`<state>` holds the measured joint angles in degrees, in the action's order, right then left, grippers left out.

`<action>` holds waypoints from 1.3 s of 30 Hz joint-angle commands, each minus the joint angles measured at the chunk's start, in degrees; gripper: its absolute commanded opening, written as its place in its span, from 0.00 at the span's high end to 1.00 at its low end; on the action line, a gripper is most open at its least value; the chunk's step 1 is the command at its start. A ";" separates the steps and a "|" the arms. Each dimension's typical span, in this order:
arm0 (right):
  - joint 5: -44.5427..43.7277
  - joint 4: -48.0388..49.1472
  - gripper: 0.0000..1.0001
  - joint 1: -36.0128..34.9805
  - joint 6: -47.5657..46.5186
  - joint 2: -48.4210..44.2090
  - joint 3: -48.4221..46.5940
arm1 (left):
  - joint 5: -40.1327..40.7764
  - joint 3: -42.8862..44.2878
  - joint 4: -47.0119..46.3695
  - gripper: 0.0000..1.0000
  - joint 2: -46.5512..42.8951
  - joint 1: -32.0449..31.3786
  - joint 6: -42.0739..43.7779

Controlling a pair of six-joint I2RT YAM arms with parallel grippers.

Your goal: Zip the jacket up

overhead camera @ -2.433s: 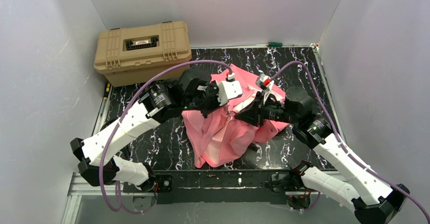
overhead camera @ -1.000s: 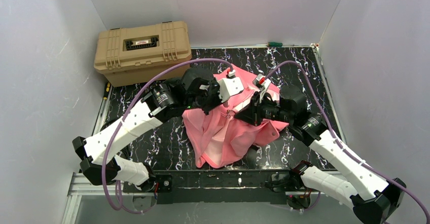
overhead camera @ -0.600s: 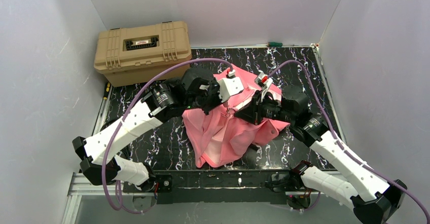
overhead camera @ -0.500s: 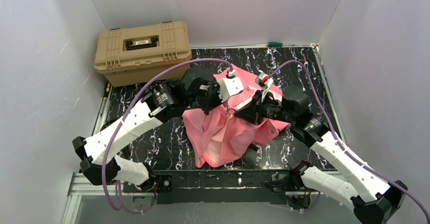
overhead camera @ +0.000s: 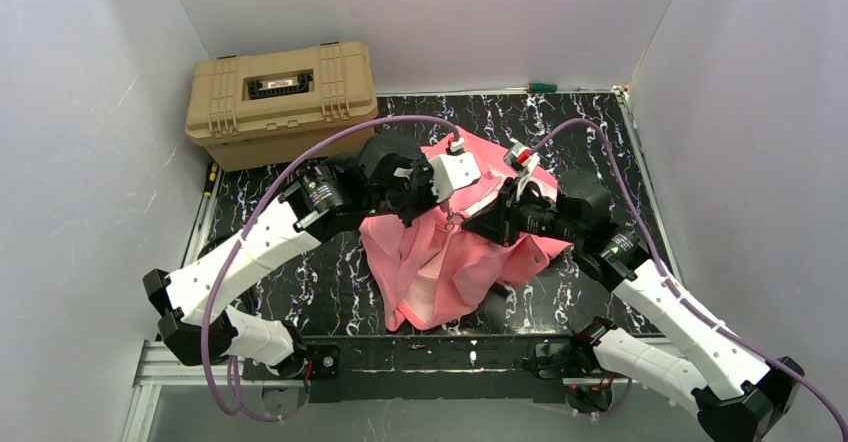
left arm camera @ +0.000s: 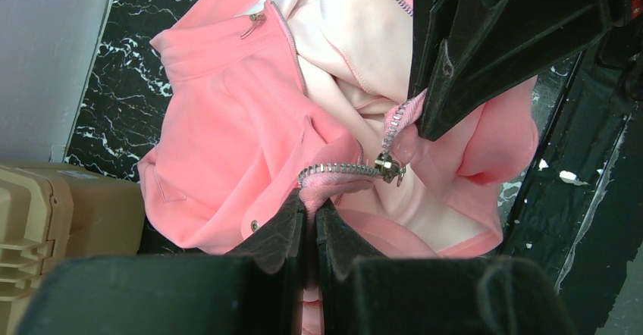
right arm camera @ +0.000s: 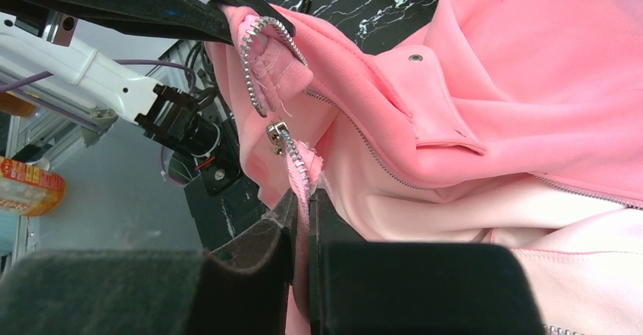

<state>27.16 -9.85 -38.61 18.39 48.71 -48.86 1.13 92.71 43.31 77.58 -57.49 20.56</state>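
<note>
Jacket [overhead camera: 445,262], pink w/ front unzipped, lies bunched mid-tabletop [overhead camera: 300,292], its middle lifted btwn both arms. Left gripper [left arm camera: 307,217] is pinched tight on one zipper edge. Right gripper [right arm camera: 302,198] is clamped on the other edge, just below the metal slider [right arm camera: 276,134]. Prob. held this way to bring both zipper ends together for threading. Tan case [overhead camera: 280,97] sits by far-left corner, lid closed, contents not visible.

Right gripper [right arm camera: 303,198] clamps jacket [right arm camera: 531,100] zipper tape [right arm camera: 301,170] near slider [right arm camera: 276,133].
</note>
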 commanded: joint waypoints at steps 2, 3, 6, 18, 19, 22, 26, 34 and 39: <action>0.92 4.46 0.99 0.12 0.77 -0.12 -0.83 | 0.51 0.86 -1.20 1.00 -0.50 -0.17 -0.16; 1.04 4.48 0.99 0.11 0.72 -0.04 -0.86 | 0.54 0.96 -1.20 1.00 -0.37 -0.16 -0.11; 1.67 4.49 0.99 0.16 0.60 0.45 -0.92 | 0.50 1.15 -1.28 1.00 -0.22 -0.18 -0.17; 0.60 4.03 0.99 0.16 -0.06 0.65 -2.29 | 0.32 1.22 -1.13 1.00 -0.08 -0.16 -0.04; 0.47 4.04 0.99 0.12 -0.05 0.58 -2.29 | 0.29 1.20 -1.12 1.00 -0.14 -0.16 -0.06; 0.19 4.09 0.99 0.18 -0.02 0.39 -2.33 | 0.19 1.25 -1.04 1.00 -0.07 -0.17 0.06; -0.46 4.22 0.99 0.11 0.10 0.33 -2.63 | 0.13 1.49 -1.03 1.00 -0.06 -0.16 0.13; -1.31 5.45 0.99 0.16 0.98 -0.30 -2.23 | -0.03 1.47 -0.88 1.00 0.13 -0.16 0.11; -1.20 6.15 0.99 0.12 1.47 -0.54 -1.94 | 0.06 1.49 -0.81 1.00 0.20 -0.21 0.14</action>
<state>26.46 -8.71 -38.61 19.20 49.52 -48.95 1.10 92.73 43.31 77.60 -57.49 20.58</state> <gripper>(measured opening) 0.152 0.032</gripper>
